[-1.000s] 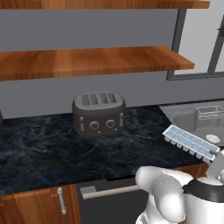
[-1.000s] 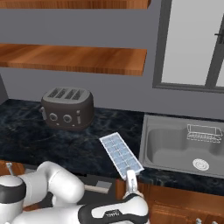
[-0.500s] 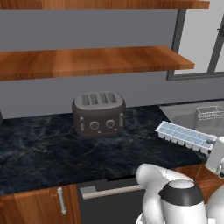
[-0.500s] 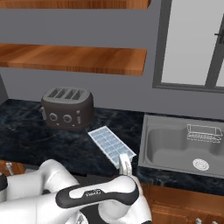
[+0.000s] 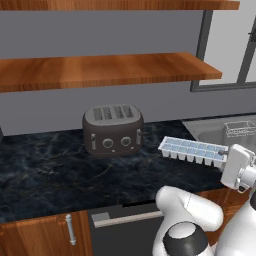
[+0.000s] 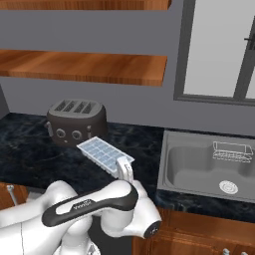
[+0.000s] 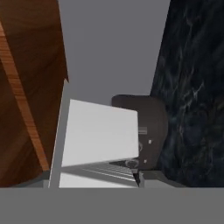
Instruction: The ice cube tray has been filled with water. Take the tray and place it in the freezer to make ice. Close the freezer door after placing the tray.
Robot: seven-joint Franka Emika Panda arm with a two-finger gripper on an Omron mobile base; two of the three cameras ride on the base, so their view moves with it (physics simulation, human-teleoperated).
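Note:
The ice cube tray (image 5: 192, 150) is a long white tray with pale-blue square cells. It hangs roughly level above the dark counter (image 5: 40, 165), just right of the toaster. My gripper (image 5: 224, 156) is shut on the tray's right end. In the right base view the tray (image 6: 101, 151) points toward the toaster from my gripper (image 6: 123, 167). The hand view looks along the tray's white side (image 7: 100, 135) at the toaster beyond. The freezer is out of view.
A dark toaster (image 5: 112, 129) stands on the counter near the wall. A steel sink (image 6: 199, 169) with a wire rack (image 6: 231, 151) lies to the right. Wooden shelves (image 5: 100, 70) hang above, and a dishwasher front (image 5: 120, 225) sits under the counter.
The hand has swung the tray leftward toward the toaster, and the tray has turned from a slant to nearly level. The grip stayed shut.

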